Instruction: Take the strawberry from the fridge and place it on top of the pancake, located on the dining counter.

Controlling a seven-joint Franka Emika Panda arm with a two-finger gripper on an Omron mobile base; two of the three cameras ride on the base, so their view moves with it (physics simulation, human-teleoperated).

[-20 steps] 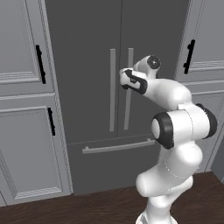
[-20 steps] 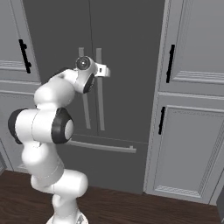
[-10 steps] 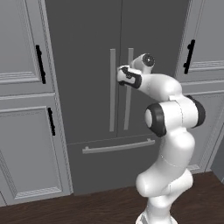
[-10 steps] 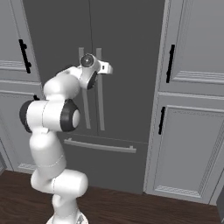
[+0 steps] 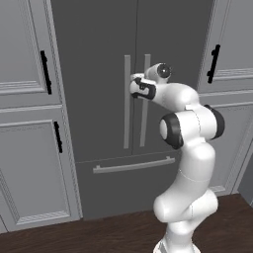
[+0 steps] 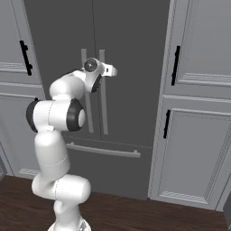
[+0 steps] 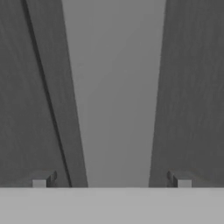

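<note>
Hand point(image 7: 111, 181) is sitting wide open, gripping nothing, with its two fingertips point(image 7: 40, 181) straddling a pale grey bar handle point(image 7: 116, 96). In the hand view the bar is running straight up the middle between the tips with clearance on both sides, so the jaws look lined up for a close on it. Judging from that, the step in hand is grabbing the handle to pull a door open.

In the left base view the hand point(image 5: 136, 89) is sitting at the upper part of the handles, right at the centre seam of the fridge point(image 5: 99, 59). Which of the two bars is between the tips is hard to tell from the base views; the right base view puts the hand point(image 6: 109, 71) at the right-hand bar point(image 6: 103, 92).

The handle's long axis is running vertically, parallel to the door seam, and the jaws are opening across it, which suits a pinch on a vertical bar.

Both fridge doors are shut, and so is the bottom drawer point(image 5: 131, 185). The strawberry is presumably inside, hidden behind the doors. Light grey cabinets point(image 5: 29, 123) are flanking the fridge on both sides.
</note>
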